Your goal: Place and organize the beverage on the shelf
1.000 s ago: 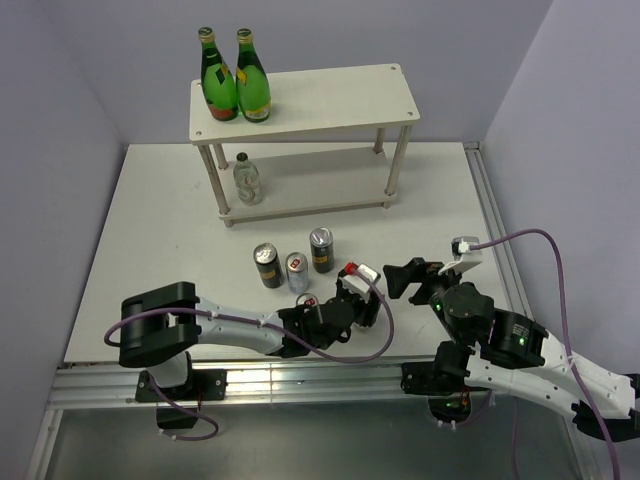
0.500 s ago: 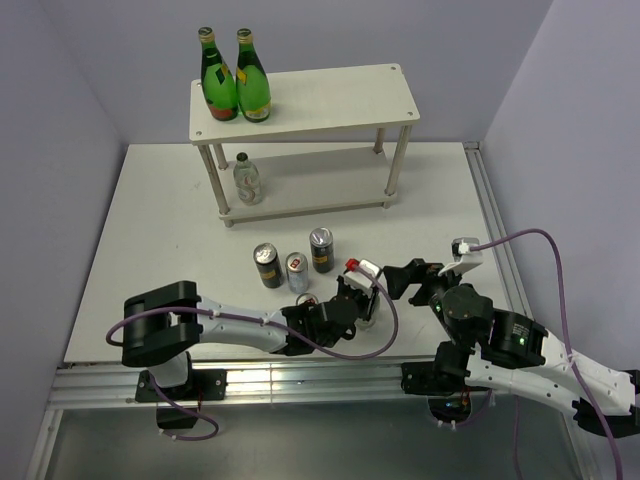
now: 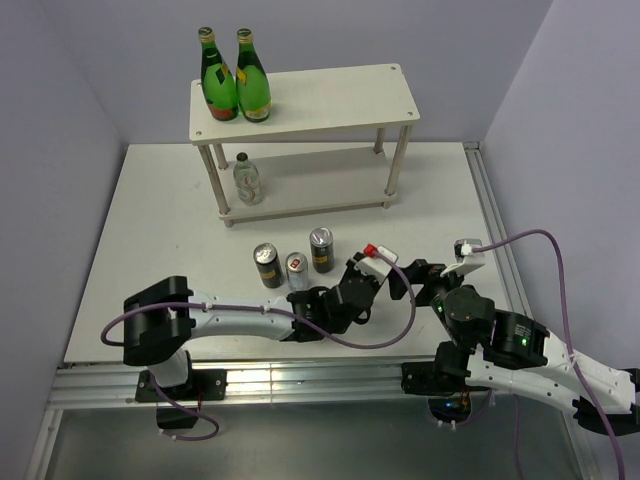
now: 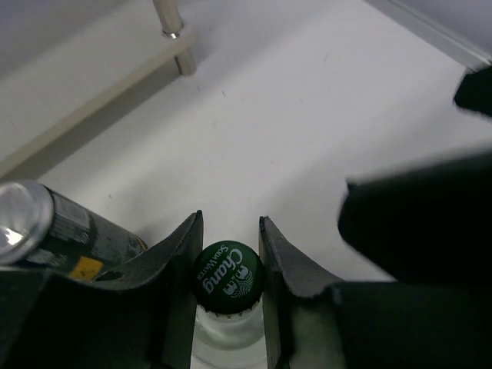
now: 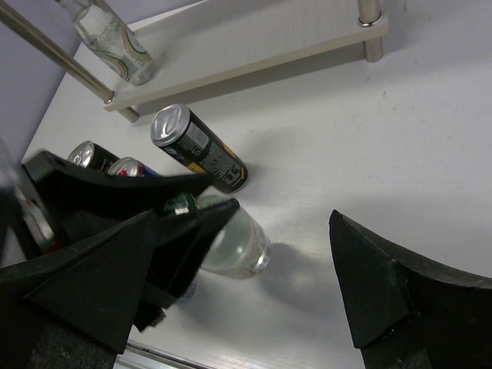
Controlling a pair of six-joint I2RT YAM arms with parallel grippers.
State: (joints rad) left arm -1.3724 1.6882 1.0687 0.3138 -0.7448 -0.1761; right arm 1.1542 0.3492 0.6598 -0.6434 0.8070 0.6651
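Grip check: our left gripper (image 4: 229, 231) clamps the squat clear bottle with green cap (image 4: 227, 277) at its neck, between the fingers. We judge it rigid, slick, bottom-heavy; hold beneath the cap. Our right gripper (image 5: 244, 231) gapes wide.

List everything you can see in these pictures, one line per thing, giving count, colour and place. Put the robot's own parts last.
Shelf: one, cream-white, two tiers, at the back of the table.
Tall bottles: two, green glass with yellow labels, left end of the top tier.
Clear bottle: one, left end of the lower tier.
Black cans: two, upright on the table in front of the shelf.
Silver can: one, red and blue marks, between the black cans.
Green-capped bottle: one, clear, in the left jaws.
Table: one, white.
Left jaws: black, shut on the green-capped bottle at its neck.
Right jaws: black, open, beside that bottle, holding nothing.
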